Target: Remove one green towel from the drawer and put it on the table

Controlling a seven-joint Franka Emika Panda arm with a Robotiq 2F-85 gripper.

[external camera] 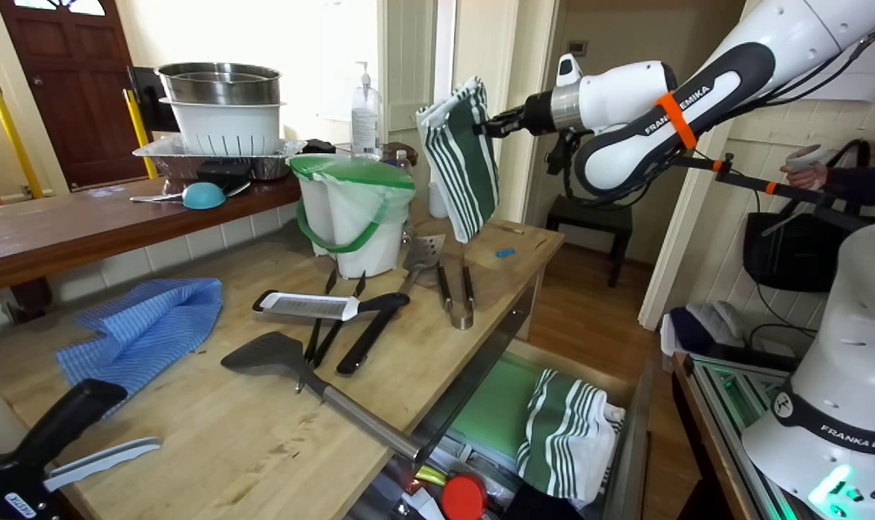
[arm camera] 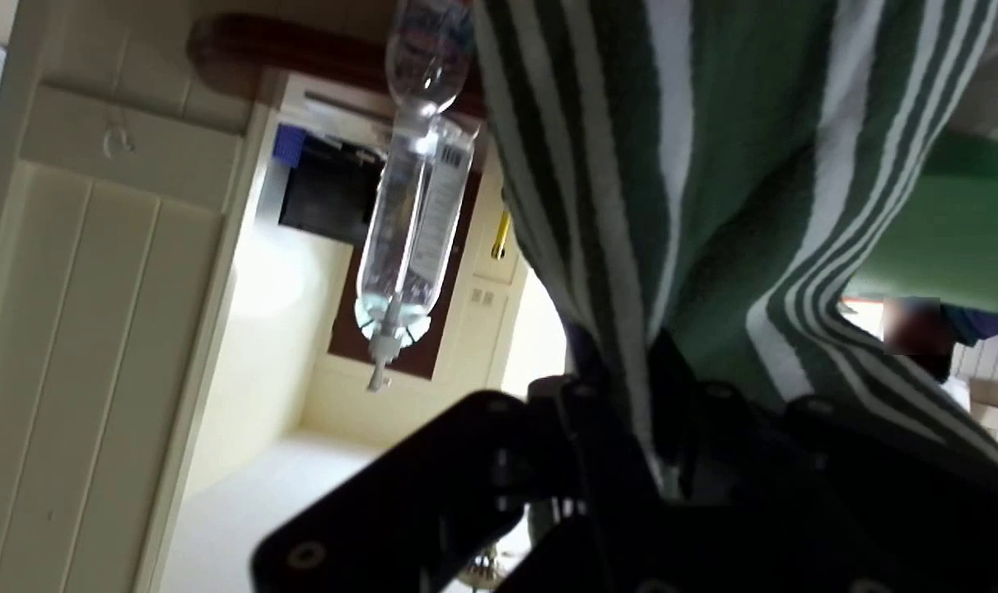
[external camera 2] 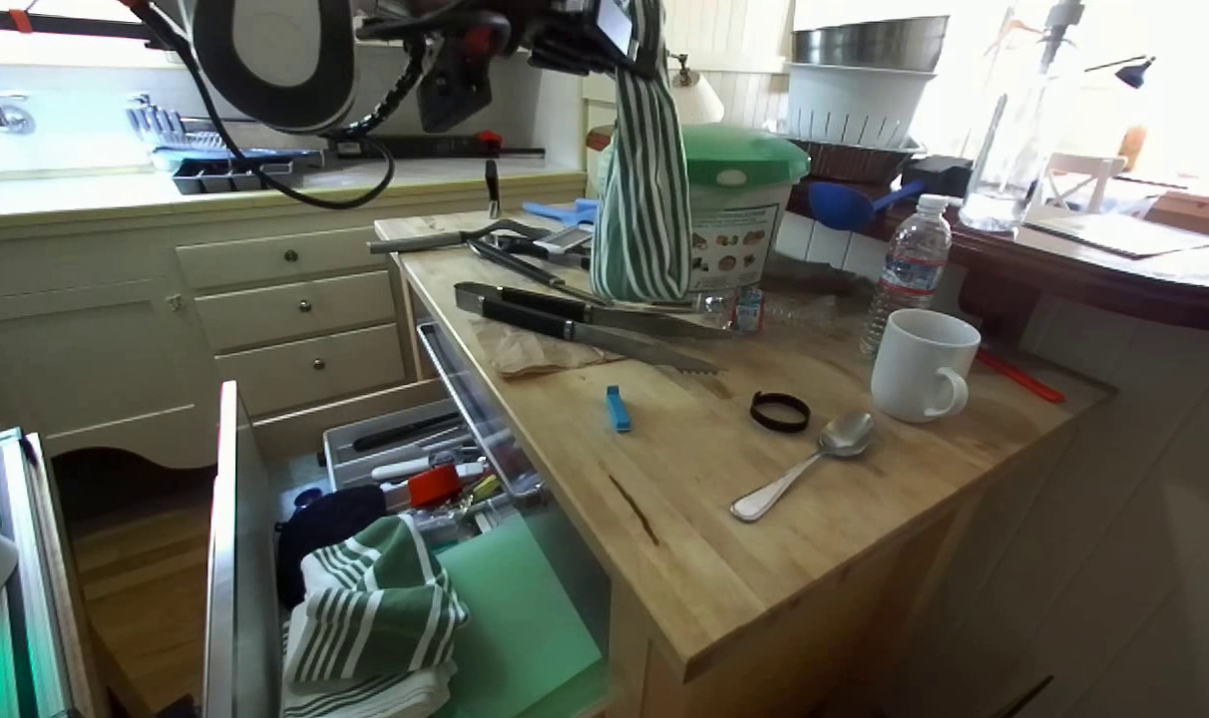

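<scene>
At upper centre in an exterior view, the towel [external camera: 460,170] hangs over the table [external camera: 250,448], clamped in the gripper [external camera: 484,128]; it lies just left of the gripper in that frame with most of its length below the grip, and I judge that the coming move, likely a lowering, turns on how that hanging length meets the table. Its long axis runs steeply down the frame, stripes along it, lower end pointing down and slightly right, just above the tongs [external camera: 461,316] in the frame; whether that end touches anything, I cannot tell.
</scene>
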